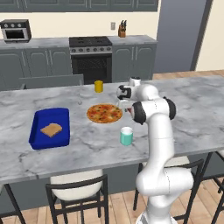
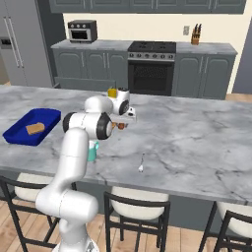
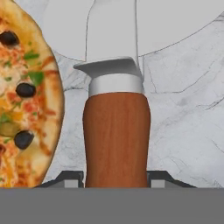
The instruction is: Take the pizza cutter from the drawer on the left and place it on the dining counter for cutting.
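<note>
— Veined marble lies under everything, then?

— Yes, that is the dining counter [image 1: 183, 109], my bench. Starting at my jaws [image 3: 116, 180]: they pinch the reddish-brown handle of the pizza cutter [image 3: 116, 135], one dark tip on each side. Its silver collar and round wheel blade reach away from me over the marble; whether the wheel touches the stone I cannot tell.

— And beside it?

— The pizza [image 1: 104, 113] lies just beside the cutter. Farther out, a teal cup [image 1: 126, 136] stands near the front edge, a yellow cup [image 1: 99, 86] beyond the pizza, and a blue tray [image 1: 38, 119] with a slice of bread [image 1: 51, 129] sits well apart. A spoon [image 2: 141, 163] lies on the other side of my arm.
</note>
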Robot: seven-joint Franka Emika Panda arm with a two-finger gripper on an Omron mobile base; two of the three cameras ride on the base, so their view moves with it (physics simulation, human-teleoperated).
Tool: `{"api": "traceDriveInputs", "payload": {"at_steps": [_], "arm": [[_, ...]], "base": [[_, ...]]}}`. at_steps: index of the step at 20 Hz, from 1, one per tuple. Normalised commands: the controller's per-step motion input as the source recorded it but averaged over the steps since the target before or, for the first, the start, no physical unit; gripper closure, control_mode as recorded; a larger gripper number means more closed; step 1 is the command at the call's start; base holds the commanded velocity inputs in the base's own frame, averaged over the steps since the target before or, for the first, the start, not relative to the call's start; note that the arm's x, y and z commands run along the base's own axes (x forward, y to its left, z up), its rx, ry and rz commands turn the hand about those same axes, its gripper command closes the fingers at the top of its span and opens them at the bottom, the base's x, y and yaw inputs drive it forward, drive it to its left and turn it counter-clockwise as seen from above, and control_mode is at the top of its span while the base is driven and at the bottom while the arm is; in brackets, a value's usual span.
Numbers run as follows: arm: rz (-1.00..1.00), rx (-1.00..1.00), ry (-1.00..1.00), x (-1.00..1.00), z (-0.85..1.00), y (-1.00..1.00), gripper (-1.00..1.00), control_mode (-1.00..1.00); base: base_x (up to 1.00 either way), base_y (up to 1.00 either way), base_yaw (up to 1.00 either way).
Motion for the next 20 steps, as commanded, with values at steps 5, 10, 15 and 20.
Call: {"api": "traceDriveInputs", "payload": {"at_steps": [5, 10, 15, 20], "arm": [[0.00, 0.00, 0.00, 0.01, -0.30, 0.00, 1.00, -1.00], [0.00, 0.00, 0.00, 0.02, -0.31, 0.00, 1.00, -1.00], [0.00, 0.00, -0.04, 0.00, -0.48, 0.00, 1.00, -1.00], [0.00, 0.00, -0.02, 0.00, -0.37, 0.00, 1.00, -1.00]], "base": [[0.00, 0.00, 0.00], [0.00, 0.00, 0.00], [0.00, 0.00, 0.00], [0.00, 0.00, 0.00]]}}
